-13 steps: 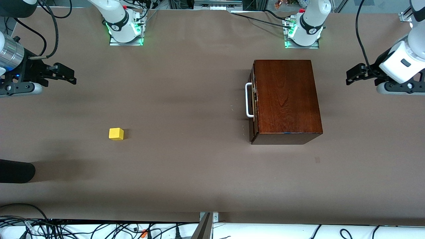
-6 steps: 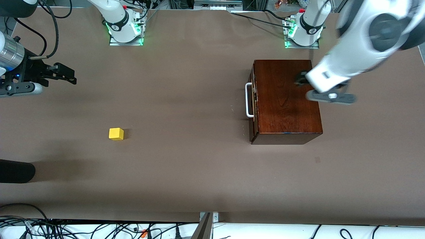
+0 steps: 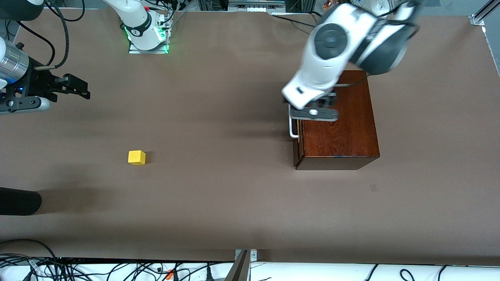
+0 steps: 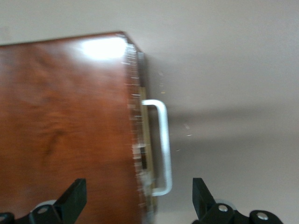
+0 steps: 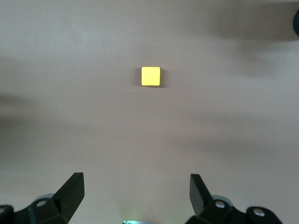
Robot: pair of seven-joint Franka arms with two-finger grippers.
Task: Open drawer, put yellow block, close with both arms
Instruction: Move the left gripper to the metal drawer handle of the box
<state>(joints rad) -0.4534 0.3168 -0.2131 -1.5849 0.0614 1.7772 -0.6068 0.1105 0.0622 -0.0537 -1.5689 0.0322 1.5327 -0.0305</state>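
block on table, apart from box

Glossy wooden box, matt table

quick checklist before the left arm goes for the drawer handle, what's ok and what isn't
1. Drawer shut, ready to be pulled: ok.
2. White handle free, nothing hooked on it: ok.
3. Left gripper open, over the handle edge of the wooden box: ok.
4. Fingers around the handle: not ok, they are not yet at it.
5. Right gripper open, waiting at the right arm's end of the table: ok.
6. Yellow block lying apart from the box on the bare table: ok.
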